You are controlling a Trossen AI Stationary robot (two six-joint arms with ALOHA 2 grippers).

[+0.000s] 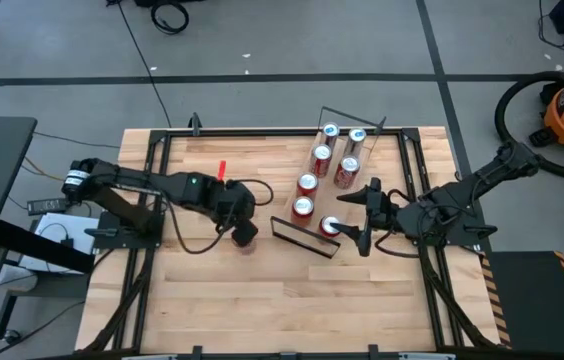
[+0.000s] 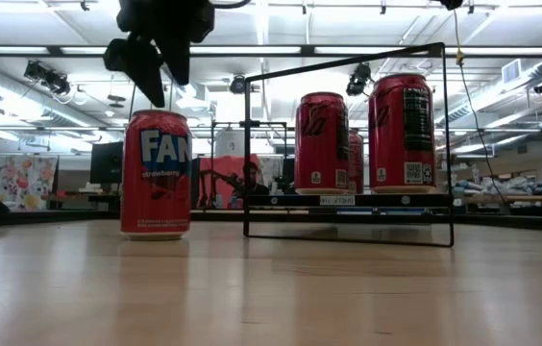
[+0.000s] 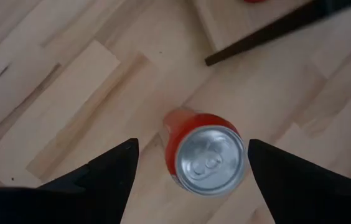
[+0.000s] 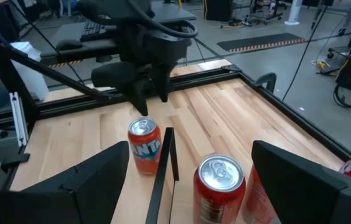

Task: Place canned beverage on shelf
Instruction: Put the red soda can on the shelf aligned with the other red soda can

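1. Presently, a red Fanta can (image 2: 156,174) stands upright on the wooden worktop (image 1: 222,300), just beside the near end of the shelf (image 1: 305,237) and clear of it; it carries the word "strawberry" in the low view.
2. The left gripper (image 3: 191,155) hangs directly above this can, jaws apart, one finger to each side of the silver lid and neither touching it. In the low view the fingers sit above the can's rim with a visible gap.
3. The shelf is a long light-wood board with a dark end edge and a thin black wire frame (image 2: 348,144). It runs diagonally from the Fanta can toward the far side of the worktop.
4. On the shelf stand several red cans with silver lids. The overhead view shows seven in two rows; the one nearest the Fanta can is the end can (image 1: 330,226).
5. The right gripper (image 1: 362,215) sits at that same end of the shelf, on the side opposite the Fanta can, jaws wide apart and gripping nothing. The end can lies under the tip of one finger in the overhead view; whether either finger touches it cannot be determined.
6. In the right wrist view, the Fanta can stands beyond the shelf's dark edge, with the left arm above it.
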